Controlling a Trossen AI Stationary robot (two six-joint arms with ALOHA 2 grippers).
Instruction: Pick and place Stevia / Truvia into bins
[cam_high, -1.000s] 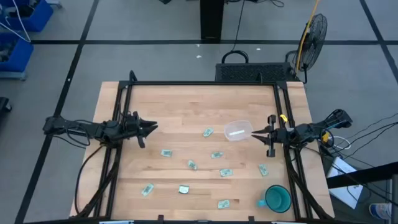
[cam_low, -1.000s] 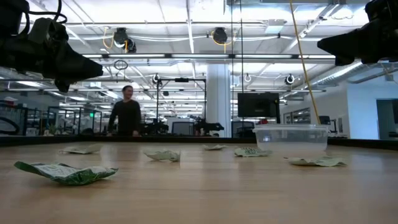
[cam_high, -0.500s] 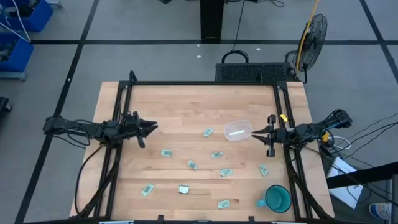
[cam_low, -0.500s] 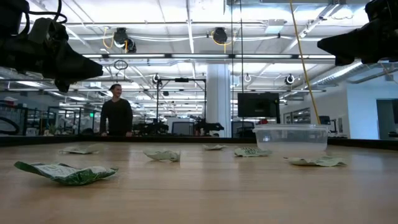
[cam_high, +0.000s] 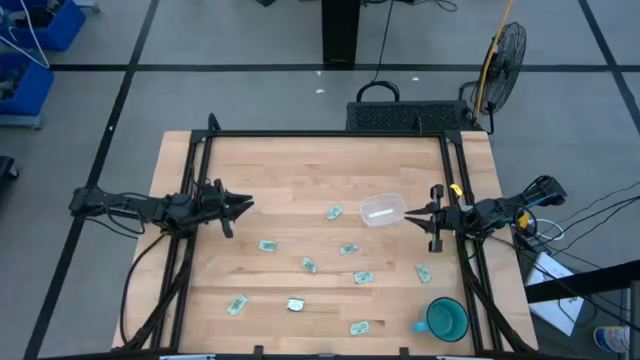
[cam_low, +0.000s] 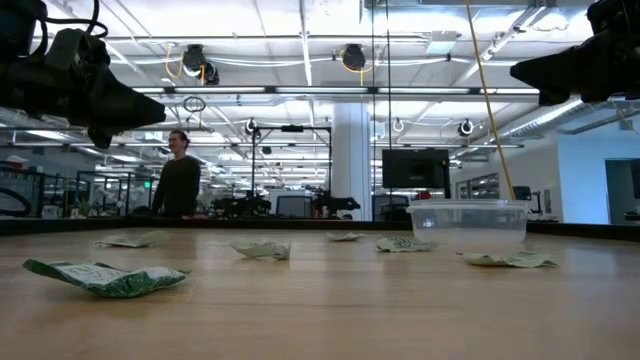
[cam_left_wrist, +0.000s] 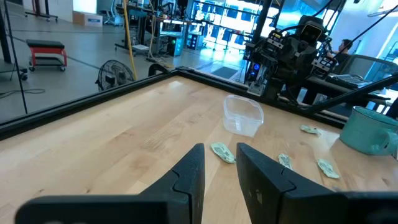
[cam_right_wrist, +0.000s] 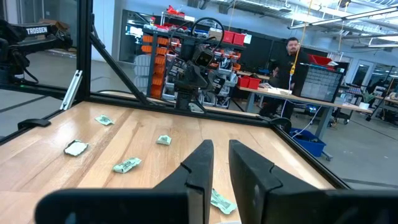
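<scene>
Several pale green and white sachets (cam_high: 308, 264) lie flat and scattered over the middle and near part of the wooden table; one (cam_low: 105, 277) lies closest to the low camera. The clear plastic tub (cam_high: 382, 210) stands on its base right of centre, also seen in the left wrist view (cam_left_wrist: 243, 114). My left gripper (cam_high: 248, 205) hovers above the table's left side, pointing right, open by a narrow gap and holding nothing. My right gripper (cam_high: 407, 216) hovers just right of the tub, pointing left, open by a narrow gap and holding nothing.
A teal mug (cam_high: 445, 318) stands near the table's near right corner. A black metal frame (cam_high: 320, 134) runs along the far edge and both sides. A person (cam_low: 178, 186) stands in the room beyond. Bare wood lies across the far quarter of the table.
Both arms and all the sachets have stayed where they were. Only the person in the room beyond the table has walked a little to the left in the low view.
</scene>
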